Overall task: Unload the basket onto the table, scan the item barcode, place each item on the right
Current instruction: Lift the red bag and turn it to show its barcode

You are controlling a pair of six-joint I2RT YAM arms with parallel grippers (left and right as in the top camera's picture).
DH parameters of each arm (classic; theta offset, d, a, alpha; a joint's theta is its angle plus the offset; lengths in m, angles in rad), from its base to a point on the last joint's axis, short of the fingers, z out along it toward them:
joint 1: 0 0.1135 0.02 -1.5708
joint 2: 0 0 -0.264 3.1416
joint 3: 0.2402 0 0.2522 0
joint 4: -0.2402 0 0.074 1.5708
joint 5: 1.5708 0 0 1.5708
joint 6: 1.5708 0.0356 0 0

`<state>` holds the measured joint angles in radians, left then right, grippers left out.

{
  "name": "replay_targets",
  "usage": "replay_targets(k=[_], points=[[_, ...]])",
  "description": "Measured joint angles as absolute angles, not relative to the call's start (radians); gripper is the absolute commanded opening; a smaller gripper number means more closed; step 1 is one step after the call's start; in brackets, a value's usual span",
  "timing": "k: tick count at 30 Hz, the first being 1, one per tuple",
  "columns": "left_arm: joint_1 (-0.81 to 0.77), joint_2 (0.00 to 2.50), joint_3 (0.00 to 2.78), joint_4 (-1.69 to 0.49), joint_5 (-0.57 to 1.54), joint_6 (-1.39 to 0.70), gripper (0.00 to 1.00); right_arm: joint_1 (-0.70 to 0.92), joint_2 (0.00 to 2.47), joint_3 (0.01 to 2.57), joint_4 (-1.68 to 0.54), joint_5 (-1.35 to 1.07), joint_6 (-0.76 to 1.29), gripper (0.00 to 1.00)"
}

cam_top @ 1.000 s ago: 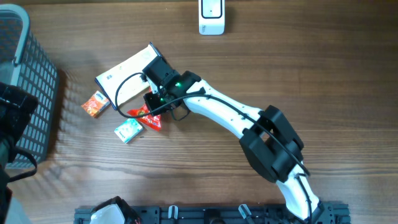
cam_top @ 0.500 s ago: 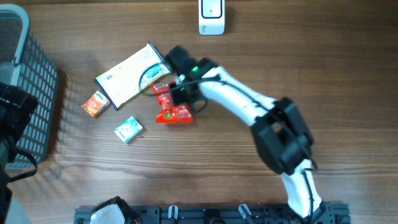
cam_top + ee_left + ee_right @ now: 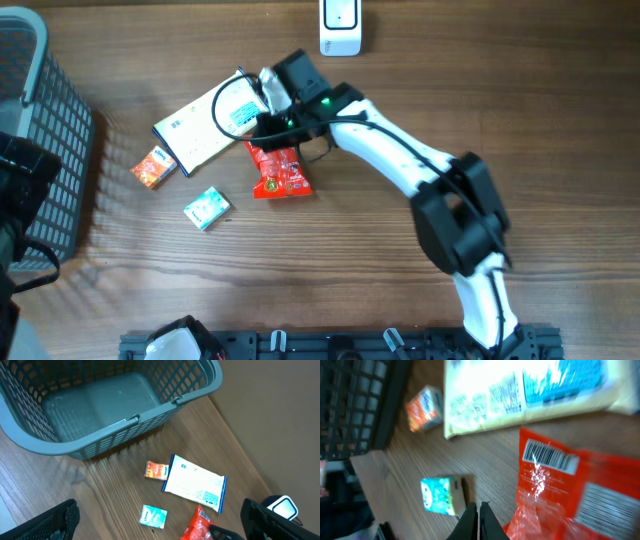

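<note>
A red snack packet [image 3: 281,172] lies on the wooden table just below my right gripper [image 3: 266,130]. In the right wrist view the packet [image 3: 570,492] shows its white barcode [image 3: 551,456] face up. My right gripper [image 3: 478,506] is shut, with nothing visible between its tips, and the packet's edge sits just right of the fingers. The white scanner [image 3: 340,27] stands at the table's far edge. My left gripper [image 3: 162,527] hangs wide open and empty above the table, looking down on the packet [image 3: 196,522].
A white-and-blue pouch [image 3: 207,122] lies left of the right gripper. A small orange box [image 3: 153,167] and a small teal box [image 3: 207,208] lie below the pouch. A grey mesh basket [image 3: 62,150] stands along the left edge.
The right gripper has moved up and right toward the scanner. The red packet slid the same way from beside the teal box and turned lengthwise. The left arm has not moved.
</note>
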<state>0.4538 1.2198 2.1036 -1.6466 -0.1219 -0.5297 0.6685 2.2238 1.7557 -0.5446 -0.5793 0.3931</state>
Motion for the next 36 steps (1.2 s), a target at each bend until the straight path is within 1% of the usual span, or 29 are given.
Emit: replay_targets(k=[6, 14, 16, 19, 22, 25, 30, 36], points=[[0.454, 1.22, 2.104, -1.646, -0.122, -0.53, 1.0, 0.665, 2.379, 1.755, -0.484, -0.681, 0.431, 0.04], [0.454, 1.22, 2.104, -1.646, -0.122, -0.53, 1.0, 0.661, 2.386, 1.755, -0.534, -0.793, 0.433, 0.04], [0.454, 1.22, 2.104, -1.646, -0.122, -0.53, 1.0, 0.661, 2.362, 1.753, -0.599, -0.774, 0.422, 0.04], [0.454, 1.22, 2.104, -1.646, -0.122, -0.53, 1.0, 0.657, 2.256, 1.745, -0.68, -0.69, 0.415, 0.04], [0.454, 1.22, 2.104, -1.646, -0.122, -0.53, 1.0, 0.649, 2.127, 1.745, -0.728, -0.599, 0.411, 0.04], [0.454, 1.22, 2.104, -1.646, -0.122, -0.53, 1.0, 0.638, 2.053, 1.753, -0.75, -0.532, 0.41, 0.04], [0.454, 1.22, 2.104, -1.646, -0.122, -0.53, 1.0, 0.636, 2.089, 1.72, -0.69, -0.511, 0.407, 0.04], [0.454, 1.22, 2.104, -1.646, -0.122, -0.53, 1.0, 0.641, 2.246, 1.667, -0.665, -0.555, 0.443, 0.04]])
